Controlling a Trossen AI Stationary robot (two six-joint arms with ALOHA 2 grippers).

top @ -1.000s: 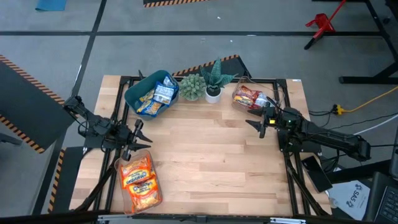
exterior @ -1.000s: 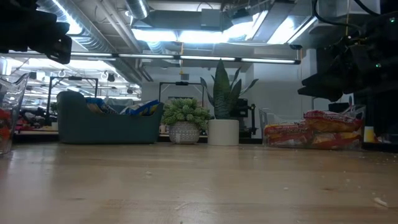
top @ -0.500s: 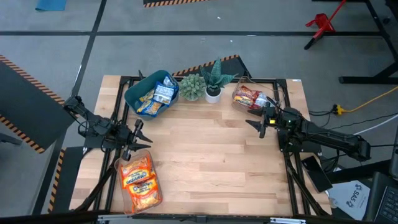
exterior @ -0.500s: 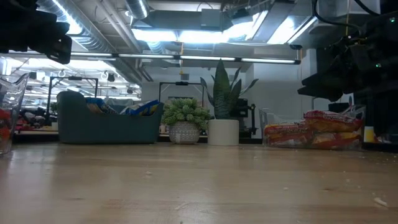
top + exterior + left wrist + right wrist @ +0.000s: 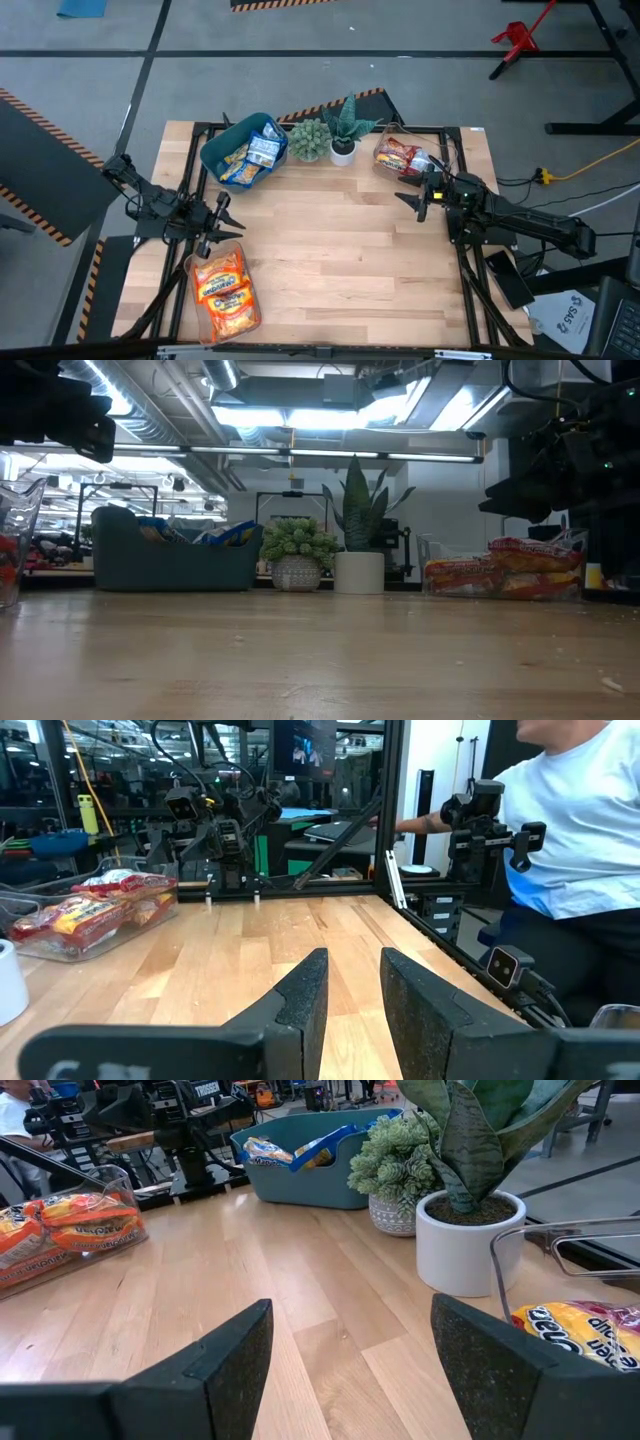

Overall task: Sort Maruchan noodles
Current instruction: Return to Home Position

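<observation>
Noodles all binned: orange packs [image 5: 222,288] at 7 o'clock, blue packs [image 5: 250,155] at 11, red packs [image 5: 398,156] at 1.
Left gripper [image 5: 228,218] at 9, fingers slightly apart, empty.
Right gripper [image 5: 408,199] at 3, fingers wide, empty.
Your risk: right fingers sit near red tub [image 5: 441,150]; careless swing could clip rim.

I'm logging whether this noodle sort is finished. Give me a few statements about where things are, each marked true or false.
1. The orange glossy noodle packets lie in the clear plastic tub near the left gripper. True.
2. The teal plastic bin holds the red packets. False: it holds blue-yellow packets; the red ones lie in the other clear tub.
3. The right gripper grips a packet. False: it is open and holds nothing.
4. A bushy green plant and a tall spiky plant in a white pot stand between the teal bin and the red packets' tub. True.
</observation>
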